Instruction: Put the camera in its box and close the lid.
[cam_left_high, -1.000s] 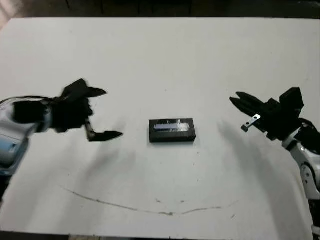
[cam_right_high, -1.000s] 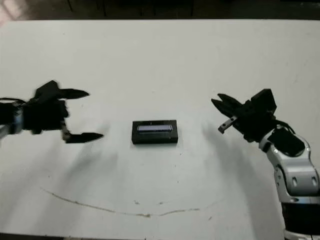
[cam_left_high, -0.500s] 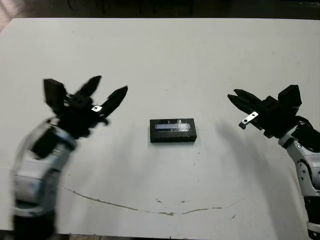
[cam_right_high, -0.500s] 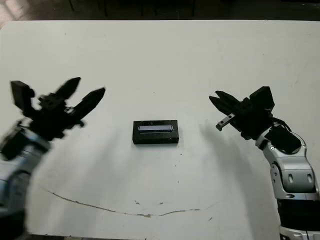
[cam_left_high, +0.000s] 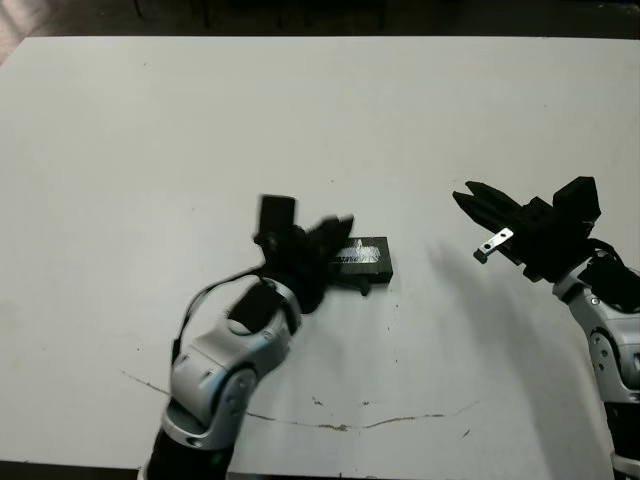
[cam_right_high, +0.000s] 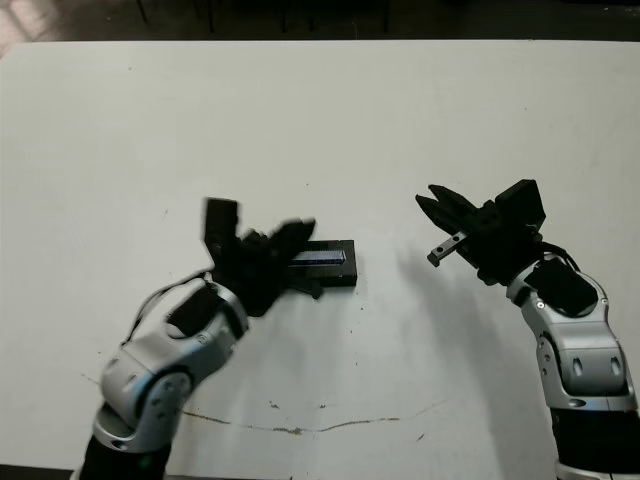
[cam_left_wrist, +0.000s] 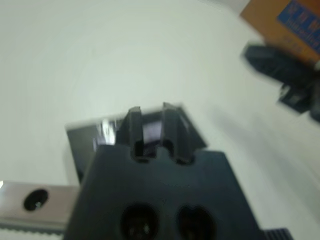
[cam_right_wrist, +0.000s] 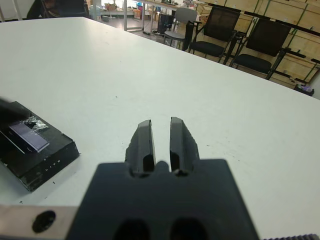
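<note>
The box (cam_left_high: 378, 271) sits mid-table with the lid (cam_left_high: 363, 254) on it, silvery stripe up. The camera is hidden from view. My left gripper (cam_left_high: 336, 238) reaches over the box's left end, blurred by motion. In the left wrist view its fingers (cam_left_wrist: 133, 125) stand close together with nothing between them, their tips over the lid (cam_left_wrist: 95, 137). My right gripper (cam_left_high: 463, 197) hovers shut to the right of the box, well apart from it. Its wrist view shows the narrow-gapped fingers (cam_right_wrist: 144, 140) and the lid (cam_right_wrist: 31, 138) off to one side.
A faint curved scuff line (cam_left_high: 330, 425) marks the table near its front edge. Office chairs (cam_right_wrist: 220, 30) and shelving stand beyond the table's far side. An orange carton (cam_left_wrist: 285, 20) shows behind the blurred right gripper (cam_left_wrist: 287, 75) in the left wrist view.
My left arm has swung in from the far left to the box's left end, and its fingers have come together. The right gripper has crept slightly toward the box. The box has not moved.
</note>
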